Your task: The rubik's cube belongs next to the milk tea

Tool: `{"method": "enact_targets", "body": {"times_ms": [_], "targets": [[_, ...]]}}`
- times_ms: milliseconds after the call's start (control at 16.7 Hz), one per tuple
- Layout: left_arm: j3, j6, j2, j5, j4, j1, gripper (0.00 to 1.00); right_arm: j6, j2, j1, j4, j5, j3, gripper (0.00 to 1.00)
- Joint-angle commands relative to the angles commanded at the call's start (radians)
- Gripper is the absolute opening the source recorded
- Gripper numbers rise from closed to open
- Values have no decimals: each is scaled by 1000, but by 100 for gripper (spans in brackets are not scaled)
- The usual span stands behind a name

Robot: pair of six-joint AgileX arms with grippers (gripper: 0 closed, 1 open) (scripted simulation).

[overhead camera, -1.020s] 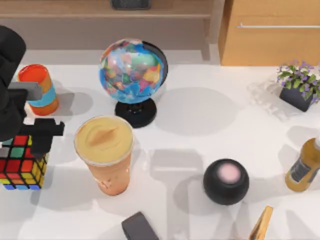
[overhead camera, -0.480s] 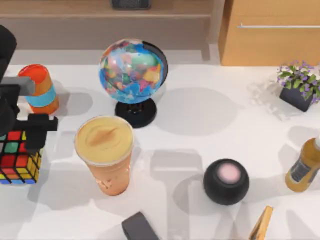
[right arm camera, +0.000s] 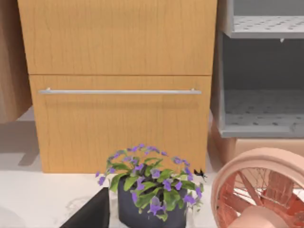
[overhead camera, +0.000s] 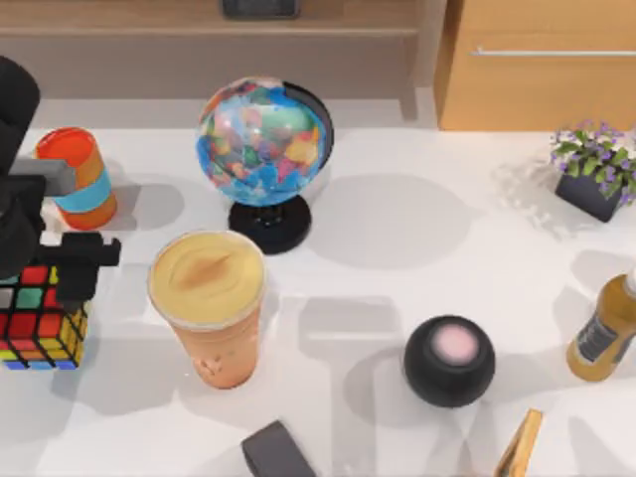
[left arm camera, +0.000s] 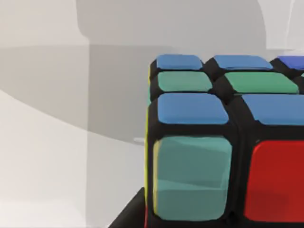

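Observation:
The rubik's cube (overhead camera: 42,323) is at the table's left edge, with red, green and yellow stickers facing up. My left gripper (overhead camera: 40,283) comes down on it from above and is shut on it. In the left wrist view the rubik's cube (left arm camera: 199,156) is very close, showing blue, green and red stickers. The milk tea (overhead camera: 209,303), a tall cup of tan drink with a creamy round top, stands just right of the cube with a small gap between them. My right gripper (right arm camera: 90,216) is parked and shows as a dark wedge in the right wrist view.
An orange can with a blue band (overhead camera: 78,177) stands behind the cube, a globe (overhead camera: 263,149) behind the cup. A black round speaker (overhead camera: 449,360), an amber bottle (overhead camera: 602,343) and a potted plant (overhead camera: 596,169) stand to the right. A dark object (overhead camera: 276,452) lies by the front edge.
The left gripper and the cube in it shifted slightly left and back, then slightly right and forward again. Nothing else moved.

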Motion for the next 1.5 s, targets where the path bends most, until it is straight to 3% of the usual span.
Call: {"method": "enact_targets", "body": {"times_ms": [420, 1200, 1500], "targets": [[-28, -1, 30, 10, 13, -17, 0, 0, 0, 0, 0, 0, 0, 100], [-28, -1, 30, 10, 13, -17, 98, 0, 0, 0, 0, 0, 0, 100], [-28, -1, 30, 10, 13, -17, 100, 0, 0, 0, 0, 0, 0, 100]]}}
